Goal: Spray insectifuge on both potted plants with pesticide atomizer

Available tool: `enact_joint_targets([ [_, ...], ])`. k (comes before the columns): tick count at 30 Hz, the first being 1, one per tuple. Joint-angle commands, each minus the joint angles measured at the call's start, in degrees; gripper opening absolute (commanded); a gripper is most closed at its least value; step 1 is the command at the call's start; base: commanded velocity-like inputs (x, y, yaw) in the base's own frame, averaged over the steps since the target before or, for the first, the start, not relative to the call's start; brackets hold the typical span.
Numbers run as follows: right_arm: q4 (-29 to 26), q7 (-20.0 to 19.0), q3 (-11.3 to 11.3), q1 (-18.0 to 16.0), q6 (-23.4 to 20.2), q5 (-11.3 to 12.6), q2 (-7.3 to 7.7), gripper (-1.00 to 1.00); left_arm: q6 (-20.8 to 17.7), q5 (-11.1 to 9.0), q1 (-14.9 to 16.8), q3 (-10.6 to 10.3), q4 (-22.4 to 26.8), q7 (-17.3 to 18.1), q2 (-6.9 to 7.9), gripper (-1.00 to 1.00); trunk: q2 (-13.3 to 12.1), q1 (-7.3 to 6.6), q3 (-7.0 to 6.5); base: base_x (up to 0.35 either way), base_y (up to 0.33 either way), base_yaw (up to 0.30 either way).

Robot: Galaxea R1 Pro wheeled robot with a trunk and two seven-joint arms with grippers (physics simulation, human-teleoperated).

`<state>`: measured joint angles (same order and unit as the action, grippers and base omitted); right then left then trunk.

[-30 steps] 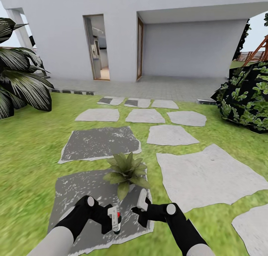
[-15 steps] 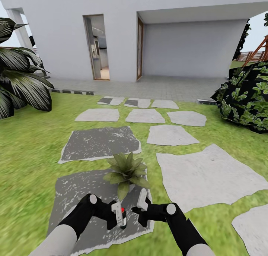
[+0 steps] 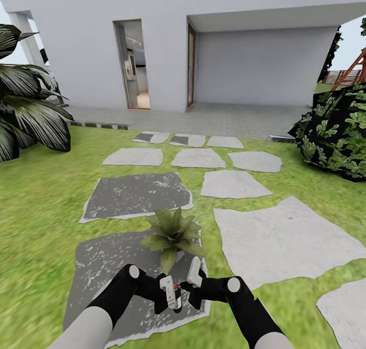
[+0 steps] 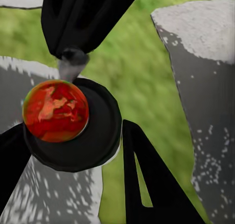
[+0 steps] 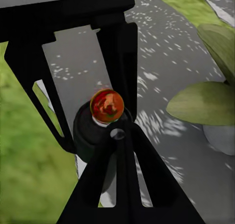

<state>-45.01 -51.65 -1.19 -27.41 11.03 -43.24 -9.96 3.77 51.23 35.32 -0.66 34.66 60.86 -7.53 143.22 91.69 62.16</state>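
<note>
Left tool (image 3: 171, 294) clamping pesticide atomizer (image 3: 175, 287) between its fingers, red top (image 4: 55, 110) pointing up. Right tool sitting just beside atomizer, its fingertip (image 5: 117, 134) lying close against bottle's dark body (image 5: 90, 133); open or closed, cannot tell. Potted plant (image 3: 173, 234) standing just ahead of both tools on dark grey stepping stone (image 3: 101, 257), leaves (image 5: 203, 102) spreading near right tool. Green lawn (image 3: 40, 212) surrounding stone. Pale stones (image 3: 282, 242) lying further right of right tool.
</note>
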Motion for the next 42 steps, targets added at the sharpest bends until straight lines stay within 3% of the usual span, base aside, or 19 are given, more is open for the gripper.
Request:
enact_joint_targets([
  [1,-0.1,-0.1,-0.1,0.0,0.4,-0.5,-0.04,-1.00,0.4,0.4,0.0,0.0,0.1,0.1,-0.02,-1.00,0.0,-0.01,0.05,0.000,0.000,0.000],
  [12,-0.1,-0.1,-0.1,0.0,0.4,-0.5,-0.04,-1.00,0.8,0.5,0.0,0.0,-0.7,0.1,0.89,-1.00,0.0,-0.01,0.05,0.000,0.000,0.000],
  [14,-0.1,-0.1,-0.1,0.0,0.4,-0.5,-0.04,-1.00,0.9,0.9,-0.3,0.0,-0.8,0.1,2.51,-1.00,0.0,-0.01,0.05,0.000,0.000,0.000],
  [21,0.2,-0.1,-0.2,-0.1,0.4,-0.6,-0.04,-1.00,1.0,1.2,-0.8,0.1,-0.8,0.2,11.35,-1.00,0.0,-0.01,0.05,0.000,0.000,0.000],
  [22,0.3,-0.1,-0.3,-0.1,0.4,-0.6,-0.04,1.00,1.1,1.0,-0.9,0.1,-0.8,0.2,12.41,-1.00,0.0,-0.01,0.05,0.000,0.000,0.000],
  [26,0.4,0.1,-0.6,-0.1,0.4,-0.7,-0.04,1.00,0.8,0.6,-0.9,0.4,-0.7,0.2,15.41,-1.00,0.0,-0.01,0.05,0.000,0.000,0.000],
  [28,0.5,1.9,-0.8,-0.1,0.5,-1.0,-0.04,1.00,0.4,0.6,-0.8,2.5,-0.7,0.1,16.19,-1.00,0.0,-0.01,0.05,0.000,0.000,0.000],
  [29,0.7,3.2,-0.9,-0.1,0.5,-1.0,-0.04,1.00,0.3,0.6,-0.8,4.0,-0.7,0.1,16.36,-1.00,0.0,-0.01,0.05,0.000,0.000,0.000],
  [30,1.3,6.0,-0.9,0.0,0.6,-1.1,0.86,1.00,0.1,0.6,-0.8,6.7,-0.7,-0.1,16.51,-1.00,0.0,-0.01,0.05,0.000,0.000,0.000],
  [32,4.8,11.5,-0.9,0.0,0.6,-0.9,3.84,1.00,-0.1,1.0,-0.4,11.7,-0.8,-0.5,16.62,-1.00,0.0,-0.01,0.05,0.000,0.000,0.000],
  [35,12.5,21.0,-2.1,0.0,0.7,-0.8,7.23,1.00,-1.5,1.3,0.0,15.0,-0.7,-0.7,16.69,-1.00,0.0,-0.01,0.05,0.000,0.000,0.000],
  [37,19.8,29.9,-5.6,0.0,0.8,-0.8,9.83,1.00,-5.8,1.3,0.1,15.7,-0.4,-0.7,16.65,-1.00,0.0,-0.01,0.05,0.000,0.000,0.000],
  [38,23.8,35.2,-8.4,0.0,0.8,-0.7,10.88,1.00,-8.6,1.4,0.2,15.7,-0.2,-0.7,16.66,-1.00,0.0,-0.01,0.05,0.000,0.000,0.000],
  [42,33.1,52.0,-17.6,0.2,0.9,-0.7,12.20,1.00,-14.5,1.5,0.2,15.5,0.1,-0.5,16.59,-1.00,0.0,-0.01,0.05,0.000,0.000,0.000],
])
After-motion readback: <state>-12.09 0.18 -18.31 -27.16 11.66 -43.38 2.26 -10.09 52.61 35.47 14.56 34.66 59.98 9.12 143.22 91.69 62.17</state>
